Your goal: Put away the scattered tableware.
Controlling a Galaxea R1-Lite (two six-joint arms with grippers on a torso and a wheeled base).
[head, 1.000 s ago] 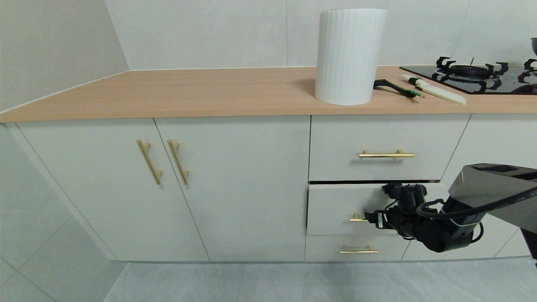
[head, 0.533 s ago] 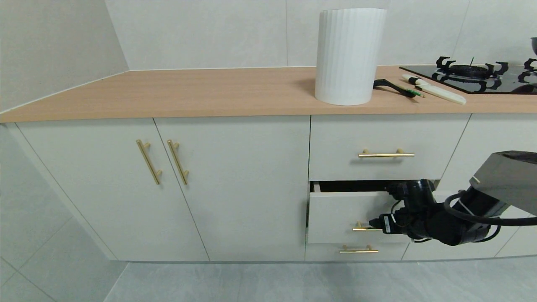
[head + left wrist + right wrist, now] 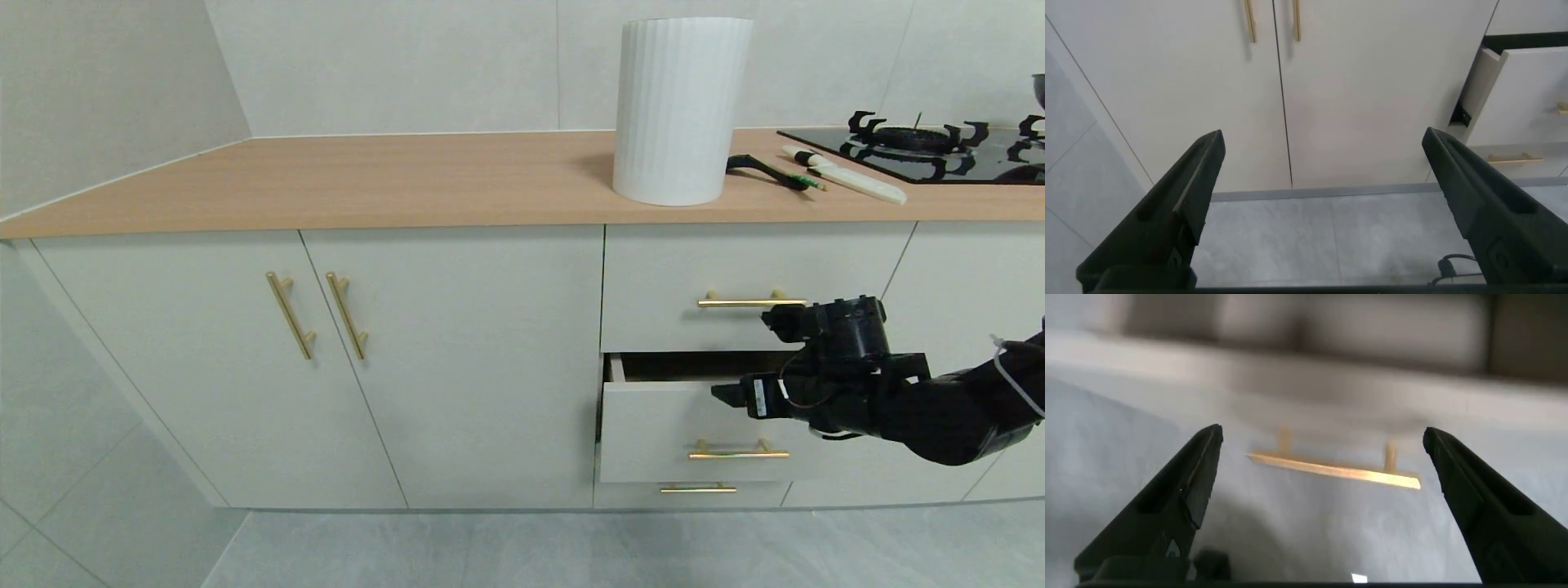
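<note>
Middle drawer stands ajar, a narrow gap under the top drawer.

Left gripper spread wide, facing the cabinet foot.
I see its dark fingers apart before two pale cabinet doors, gold door handles either side of their seam; beside the doors a drawer stands pulled partway out, a gold drawer handle on the front below it; grey tiled floor runs up to the kick strip along the cabinet's lower edge.
</note>
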